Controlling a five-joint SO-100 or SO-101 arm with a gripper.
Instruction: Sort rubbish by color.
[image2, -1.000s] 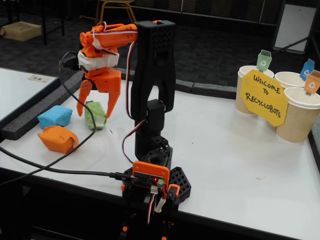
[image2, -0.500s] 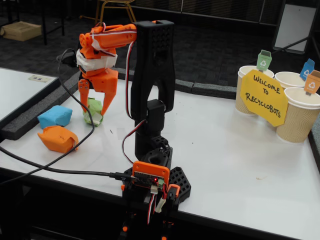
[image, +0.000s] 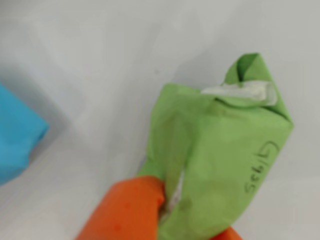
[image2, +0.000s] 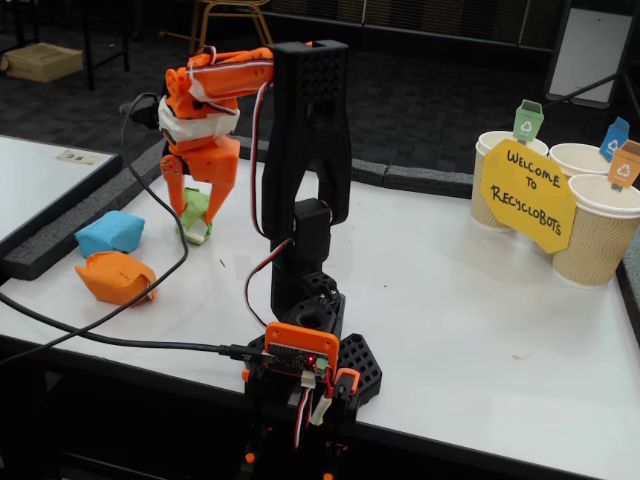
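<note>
My orange gripper (image2: 193, 220) hangs at the table's left, shut on the green paper wad (image2: 197, 208), which still rests on the white table (image2: 450, 320). The wrist view shows the green wad (image: 220, 160), with white tape and handwriting on it, pinched at its lower end by the gripper (image: 180, 225); one orange finger (image: 125, 210) shows clearly. To the left lie the light blue wad (image2: 110, 232) and, nearer the front, the orange wad (image2: 117, 277). A corner of the blue wad (image: 17, 145) shows at the wrist view's left edge.
Three paper cups stand at the far right, tagged green (image2: 495, 170), blue (image2: 580, 158) and orange (image2: 600, 235), behind a yellow sign (image2: 527, 195). The arm's black base (image2: 305, 370) sits at the front edge. A black cable (image2: 120, 320) crosses the left side.
The gripper went from open around the green wad to shut on it. It has not lifted the wad yet and has shifted slightly.
</note>
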